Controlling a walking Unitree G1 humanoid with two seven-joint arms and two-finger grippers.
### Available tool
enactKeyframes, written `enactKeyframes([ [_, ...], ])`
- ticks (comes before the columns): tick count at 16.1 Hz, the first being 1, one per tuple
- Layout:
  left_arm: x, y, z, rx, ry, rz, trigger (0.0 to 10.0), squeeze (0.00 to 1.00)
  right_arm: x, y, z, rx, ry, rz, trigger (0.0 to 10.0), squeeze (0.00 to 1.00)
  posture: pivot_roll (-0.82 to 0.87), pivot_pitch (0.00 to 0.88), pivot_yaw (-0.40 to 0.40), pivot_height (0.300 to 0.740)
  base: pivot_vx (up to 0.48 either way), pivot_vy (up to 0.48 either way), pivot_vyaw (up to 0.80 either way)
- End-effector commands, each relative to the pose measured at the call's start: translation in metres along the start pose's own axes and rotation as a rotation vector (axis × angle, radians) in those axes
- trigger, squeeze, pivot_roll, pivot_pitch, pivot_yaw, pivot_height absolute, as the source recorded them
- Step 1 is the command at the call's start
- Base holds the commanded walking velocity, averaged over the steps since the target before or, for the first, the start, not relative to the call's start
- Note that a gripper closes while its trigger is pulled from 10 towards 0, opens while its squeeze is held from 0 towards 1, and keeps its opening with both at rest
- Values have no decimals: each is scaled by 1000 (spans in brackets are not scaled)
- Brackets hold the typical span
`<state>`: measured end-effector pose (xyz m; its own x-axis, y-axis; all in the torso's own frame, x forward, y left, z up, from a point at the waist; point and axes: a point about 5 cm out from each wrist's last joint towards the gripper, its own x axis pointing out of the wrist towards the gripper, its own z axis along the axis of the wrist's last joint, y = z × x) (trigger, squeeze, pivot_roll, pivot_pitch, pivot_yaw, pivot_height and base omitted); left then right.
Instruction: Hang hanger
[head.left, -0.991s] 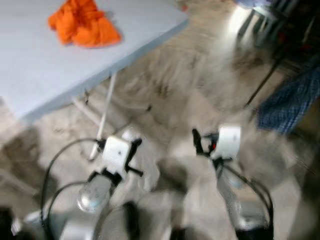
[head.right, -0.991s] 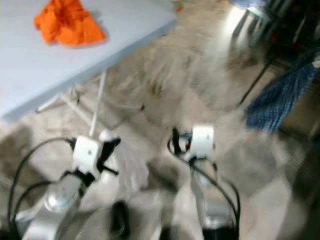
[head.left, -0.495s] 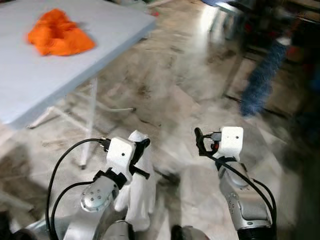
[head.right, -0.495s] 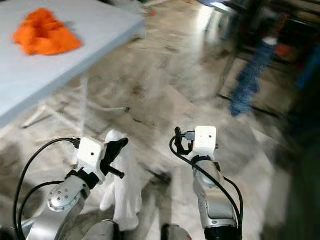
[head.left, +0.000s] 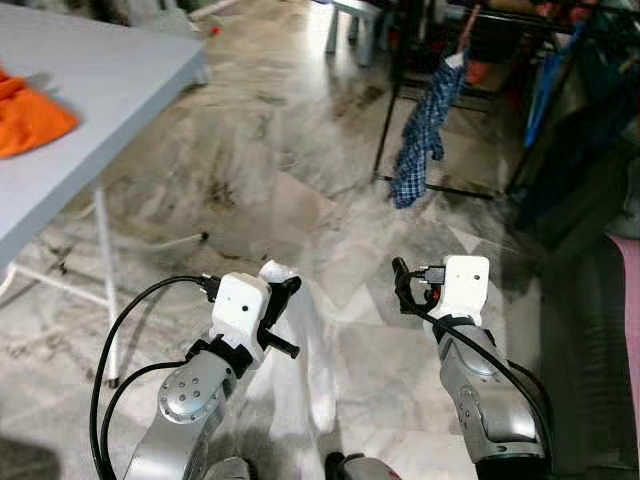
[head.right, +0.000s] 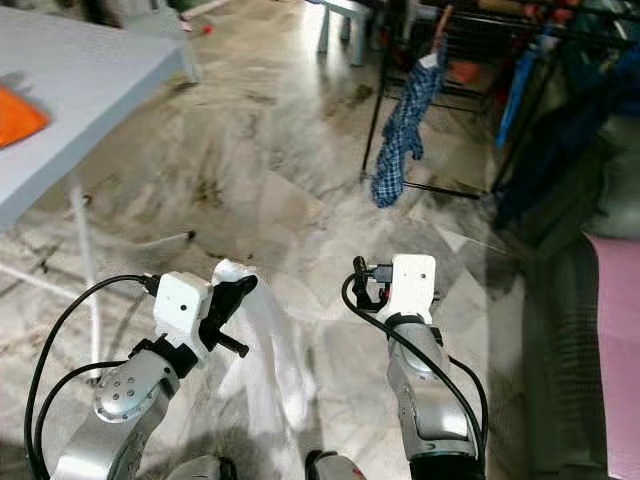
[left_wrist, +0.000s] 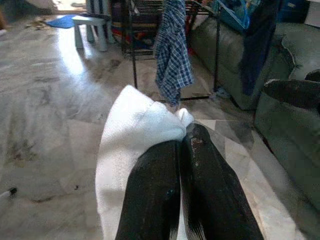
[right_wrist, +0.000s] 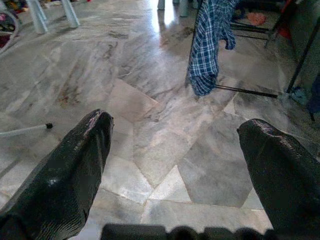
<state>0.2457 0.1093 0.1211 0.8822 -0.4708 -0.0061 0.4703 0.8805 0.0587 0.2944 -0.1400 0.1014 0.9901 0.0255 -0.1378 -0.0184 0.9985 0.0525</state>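
My left gripper (head.left: 283, 293) is shut on a white cloth (head.left: 310, 370) that hangs down from it toward the floor. In the left wrist view the two black fingers (left_wrist: 200, 165) press together on a fold of that white cloth (left_wrist: 135, 130). My right gripper (head.left: 400, 285) is held at the same height, open, with nothing between its fingers (right_wrist: 85, 155). Ahead stands a black clothes rack (head.left: 388, 100) with a blue plaid shirt (head.left: 420, 135) hanging from it. I can make out no hanger in the cloth.
A grey folding table (head.left: 100, 80) with an orange cloth (head.left: 25, 115) stands at the left. Dark garments (head.left: 570, 110) hang at the rack's right end. A green sofa (left_wrist: 295, 60) lies to the right, and a pink edge (head.left: 630, 310) at far right. Marble floor (head.left: 300, 190) spreads between me and the rack.
The camera has swung to the right: the table and orange cloth slid off to the left and the rack with the plaid shirt came into view. Both grippers moved along with the camera.
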Motion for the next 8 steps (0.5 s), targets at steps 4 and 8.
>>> enactKeyframes([
  [4, -1, 8, -11, 12, 15, 40, 10000, 0, -2, -3, -4, -11, 6, -4, 10000, 0, -19, 178, -47, 740, 303, 250, 0],
  [8, -2, 27, -26, 14, 57, 144, 10000, 0, 3, -19, 1, -38, -15, -37, 10000, 0, -37, 123, -36, 740, 303, 254, 0],
])
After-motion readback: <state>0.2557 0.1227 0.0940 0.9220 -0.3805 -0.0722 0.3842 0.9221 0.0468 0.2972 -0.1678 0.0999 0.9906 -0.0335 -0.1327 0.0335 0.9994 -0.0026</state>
